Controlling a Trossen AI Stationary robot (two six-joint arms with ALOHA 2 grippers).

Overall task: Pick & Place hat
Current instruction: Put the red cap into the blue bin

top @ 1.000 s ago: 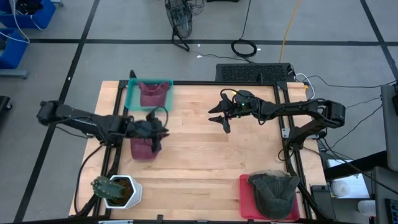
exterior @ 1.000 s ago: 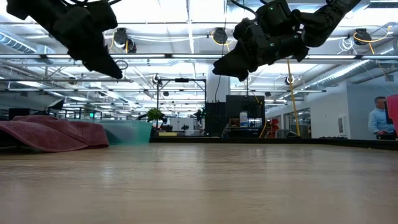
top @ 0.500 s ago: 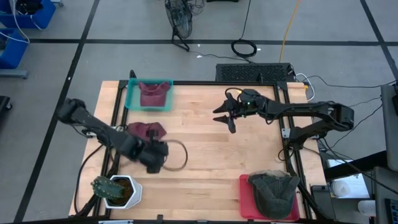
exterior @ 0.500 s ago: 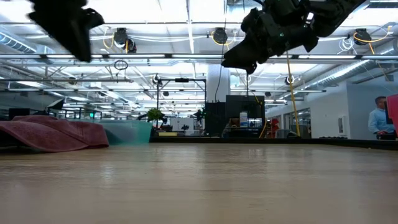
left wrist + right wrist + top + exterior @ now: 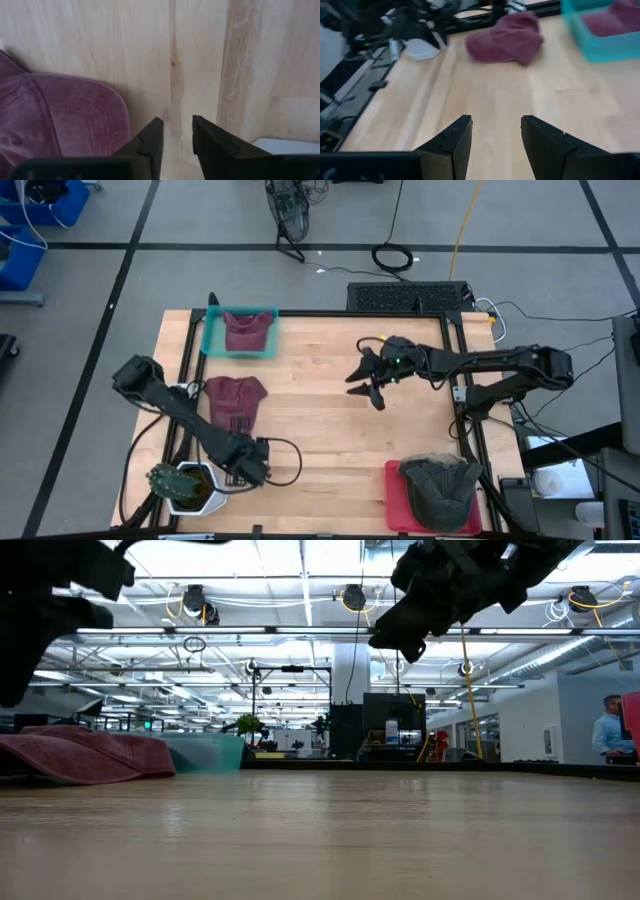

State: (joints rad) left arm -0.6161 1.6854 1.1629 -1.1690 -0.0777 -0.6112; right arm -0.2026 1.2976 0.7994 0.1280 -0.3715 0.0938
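A maroon hat [image 5: 235,402] lies flat on the wooden table left of centre; it also shows in the low view [image 5: 85,755] and in the right wrist view [image 5: 505,37]. My left gripper [image 5: 245,470] hangs near the table's front left, pointing down, between the hat and a white plant pot [image 5: 190,488]. Its fingers [image 5: 177,125] are open over bare wood, and the hat's rounded edge [image 5: 65,115] lies just beside them. My right gripper [image 5: 365,393] hovers open over the table's middle, clear of the surface [image 5: 395,640], and looks toward the hat [image 5: 495,125].
A teal tray [image 5: 212,340] at the far left holds a second maroon hat [image 5: 243,330]. A red tray [image 5: 394,500] at the near right holds a dark grey hat [image 5: 440,488]. The potted cactus stands at the near left corner. Bare wood lies between the arms.
My left gripper has swung from above the maroon hat toward the table's near edge and tipped to point down, ending beside the plant pot. The hat stays lying on the table. My right gripper has drifted a little toward the near right at about the same height.
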